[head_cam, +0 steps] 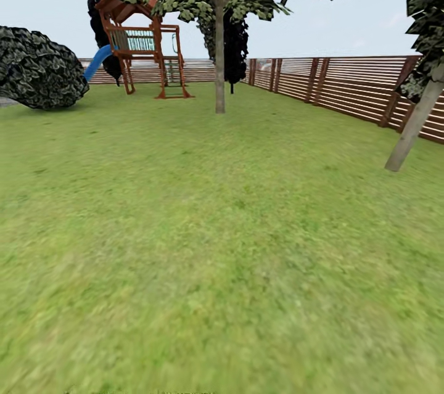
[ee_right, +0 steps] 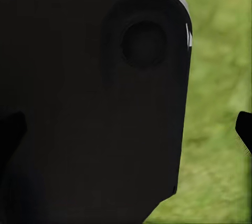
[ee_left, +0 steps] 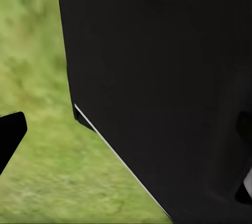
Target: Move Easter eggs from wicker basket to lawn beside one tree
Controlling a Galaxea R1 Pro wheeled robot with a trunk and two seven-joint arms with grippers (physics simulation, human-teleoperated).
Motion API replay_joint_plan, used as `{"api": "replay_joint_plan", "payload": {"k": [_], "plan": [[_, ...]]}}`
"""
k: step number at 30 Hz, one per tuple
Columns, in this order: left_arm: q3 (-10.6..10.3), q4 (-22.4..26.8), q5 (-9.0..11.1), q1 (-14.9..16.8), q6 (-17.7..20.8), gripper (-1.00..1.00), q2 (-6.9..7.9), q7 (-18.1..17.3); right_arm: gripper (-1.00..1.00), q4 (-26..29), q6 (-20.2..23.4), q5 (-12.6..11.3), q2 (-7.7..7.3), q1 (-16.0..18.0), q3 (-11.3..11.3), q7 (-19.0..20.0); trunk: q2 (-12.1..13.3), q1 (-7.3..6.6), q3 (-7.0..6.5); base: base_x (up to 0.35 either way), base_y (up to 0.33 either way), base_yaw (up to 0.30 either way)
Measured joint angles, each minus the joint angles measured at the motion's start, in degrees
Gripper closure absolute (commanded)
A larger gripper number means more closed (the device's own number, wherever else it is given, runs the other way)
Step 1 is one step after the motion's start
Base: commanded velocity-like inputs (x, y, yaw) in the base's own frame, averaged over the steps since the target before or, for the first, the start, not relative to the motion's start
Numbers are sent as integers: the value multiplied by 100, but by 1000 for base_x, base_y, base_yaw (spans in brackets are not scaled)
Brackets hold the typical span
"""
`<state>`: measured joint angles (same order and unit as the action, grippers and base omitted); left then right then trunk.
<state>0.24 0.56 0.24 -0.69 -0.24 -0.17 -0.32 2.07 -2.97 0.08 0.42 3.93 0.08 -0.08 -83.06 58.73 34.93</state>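
Note:
The lawn stretches ahead of me as wide, short green grass. The three Easter eggs and the wicker basket are out of view. A tree with a straight, pale grey-brown trunk and a leafy crown stands far ahead at the middle. A second pale trunk leans at the right edge. In the left wrist view my left gripper hangs beside the robot's black body, fingers wide apart over grass. My right gripper is likewise spread beside the black body, with nothing between its fingers.
A brown slat fence runs along the right and back. A wooden playset with a blue slide stands at the far left, next to a round dark bush. Thin trees with dark, narrow foliage stand by the fence.

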Motion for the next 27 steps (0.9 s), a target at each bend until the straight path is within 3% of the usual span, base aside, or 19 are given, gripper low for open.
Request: {"api": "replay_joint_plan", "payload": {"k": [27], "plan": [[9,0,0,0,0,-100,0,0,-100,8,-9,0,-5,0,8,0,0,0,105,0,0,248]]}}
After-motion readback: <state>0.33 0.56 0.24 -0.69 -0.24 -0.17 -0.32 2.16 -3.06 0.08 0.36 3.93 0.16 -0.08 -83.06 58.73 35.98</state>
